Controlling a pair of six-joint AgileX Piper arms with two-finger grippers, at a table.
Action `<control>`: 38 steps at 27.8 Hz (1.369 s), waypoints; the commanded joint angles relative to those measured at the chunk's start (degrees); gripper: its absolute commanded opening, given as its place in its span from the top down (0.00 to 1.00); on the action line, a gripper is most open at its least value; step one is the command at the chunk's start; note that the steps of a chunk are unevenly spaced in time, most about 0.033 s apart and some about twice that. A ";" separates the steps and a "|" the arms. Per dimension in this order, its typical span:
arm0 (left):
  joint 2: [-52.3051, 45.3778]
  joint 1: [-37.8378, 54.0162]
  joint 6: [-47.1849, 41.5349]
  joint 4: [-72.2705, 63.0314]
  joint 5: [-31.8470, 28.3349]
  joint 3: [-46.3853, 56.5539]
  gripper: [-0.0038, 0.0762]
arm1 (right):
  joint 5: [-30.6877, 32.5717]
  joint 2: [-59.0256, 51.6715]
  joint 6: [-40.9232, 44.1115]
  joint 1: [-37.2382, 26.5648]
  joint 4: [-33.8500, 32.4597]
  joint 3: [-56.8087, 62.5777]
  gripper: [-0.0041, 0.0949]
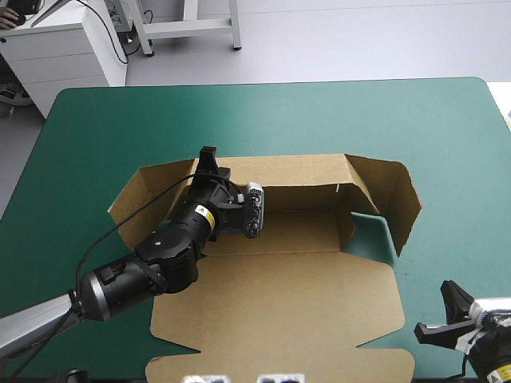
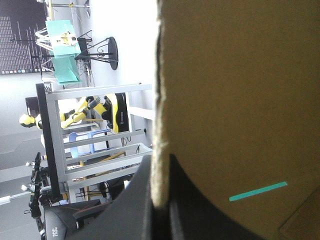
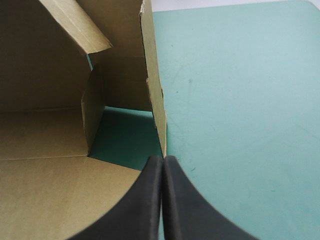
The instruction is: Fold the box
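While one brown box (image 1: 295,295) is lying near the middle of the teal-green cover (image 1: 120,120), two grippers are showing, one at the board and one away from it. Toward the table's left, the box's left flap (image 1: 140,199) is standing up and leaning outward. Just beside it, the left gripper (image 1: 209,159) is pinching the top edge of the raised back wall (image 1: 295,171). In the left wrist view its black fingers (image 2: 200,220) are sitting all but together, with the board's edge running between them. That board is filling the right half of the left wrist view and hiding the table, apart from one thin teal-green sliver. One wide panel (image 1: 279,319) is lying flat toward the table's near edge, where the high view is cutting it off. Further right, the right wall (image 1: 399,203) is standing with a smaller inner tab (image 1: 347,211) beside it, and a patch of cover is showing between them. At the table's near right corner, well apart from the box, the right gripper (image 3: 162,159) is pointing toward that wall. Its fingers are pressing together on nothing in the right wrist view. The high view is cutting this gripper off, so it is hard to read there.
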 commanded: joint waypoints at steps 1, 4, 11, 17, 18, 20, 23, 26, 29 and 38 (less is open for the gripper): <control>-1.61 -0.21 -1.04 3.20 0.09 -1.52 0.96 | -3.88 8.15 1.91 0.20 0.48 -5.40 0.98; -0.95 -0.21 -1.04 4.01 0.09 -1.52 0.96 | -3.52 16.71 1.48 0.20 0.86 -11.51 0.98; 0.67 -0.21 -1.15 4.12 -0.13 -1.52 0.96 | 2.81 38.23 -3.50 0.20 0.77 -30.36 0.98; 0.93 -0.21 -1.15 4.40 -0.28 -1.52 0.96 | 0.70 52.34 -8.59 0.20 0.88 -42.28 0.98; 0.93 -0.21 -1.15 4.40 -0.28 -1.52 0.96 | -0.22 54.32 -9.00 0.20 0.88 -43.96 0.98; 0.93 -0.21 -1.15 4.62 -0.28 -1.52 0.96 | -1.94 57.82 -9.69 0.20 0.88 -46.86 0.98; 0.93 -0.21 -1.15 4.62 -0.30 -1.52 0.96 | -2.29 63.59 -9.69 0.20 0.88 -51.71 0.98; 0.93 -0.21 -1.80 4.73 -0.45 -1.52 0.96 | -2.29 69.54 -11.39 0.20 2.33 -55.48 0.98; 0.93 -0.21 -1.80 5.04 -0.45 -1.52 0.96 | -2.29 74.50 -14.73 0.20 6.57 -58.26 0.98; 0.93 -0.21 -1.80 6.44 -0.45 -1.52 0.96 | 2.69 84.65 -22.55 0.20 15.76 -61.61 0.98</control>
